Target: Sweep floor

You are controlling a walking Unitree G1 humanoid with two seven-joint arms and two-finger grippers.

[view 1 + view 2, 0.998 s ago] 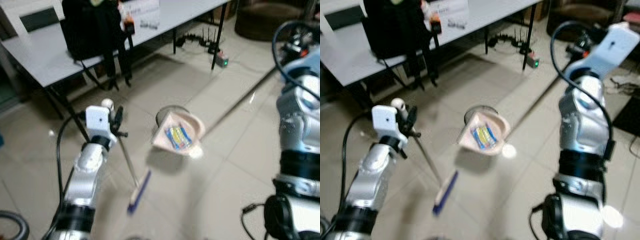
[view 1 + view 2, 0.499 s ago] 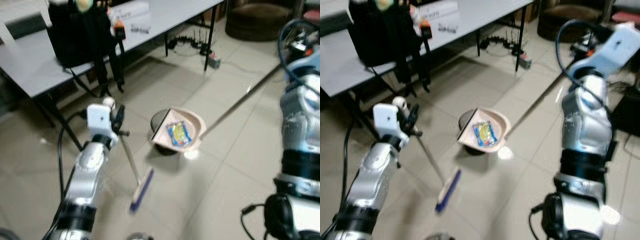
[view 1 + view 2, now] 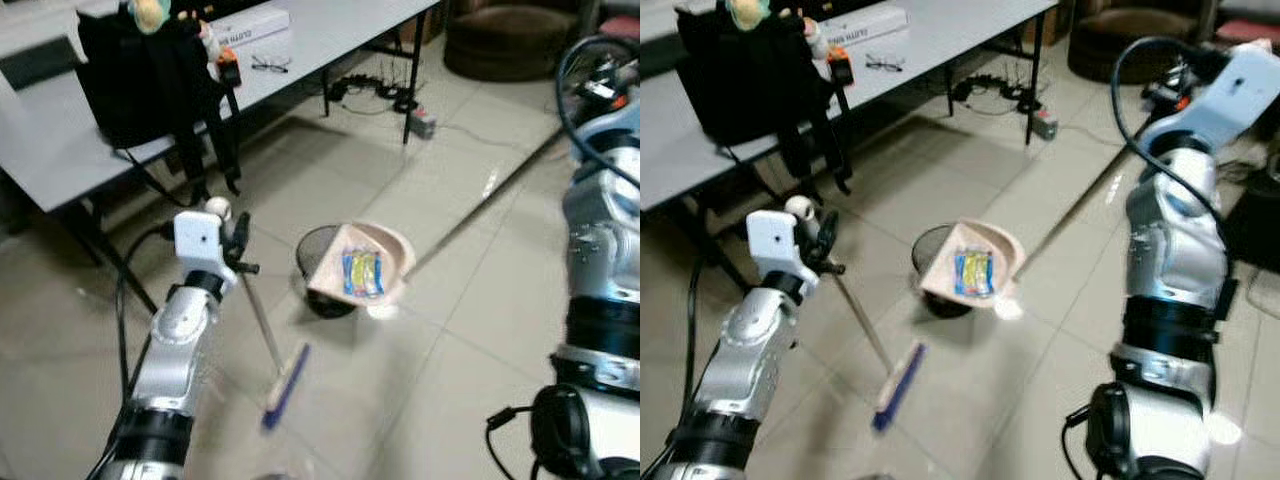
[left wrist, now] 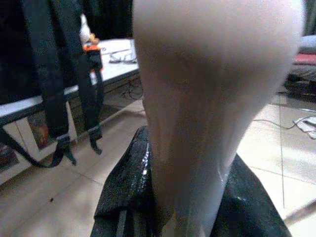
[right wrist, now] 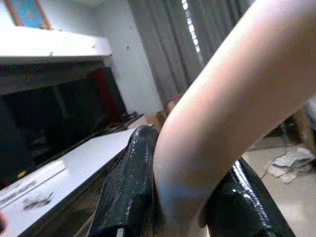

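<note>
1. I see a tiled floor across the scene, with a long grey desk at the far left.
2. On the desk stands a black backpack, its straps hanging over the edge; a pair of glasses lies further along the top.
3. My left gripper is raised at the left of the head views. Its fingers are pinched on the pale knob end of the broom handle.
4. The broom slants down from that grip, its blue-edged head resting on the floor, near the bin.
5. My right gripper is up at the far right. Its fingers are clamped on the pale handle of the dustpan.
6. The dustpan's long rod runs diagonally across the floor; its pink pan is held tilted above a small black bin.
7. A yellow-and-blue wrapper lies inside the pan.
8. A power strip with cables sits on the floor by the desk's far leg.
</note>
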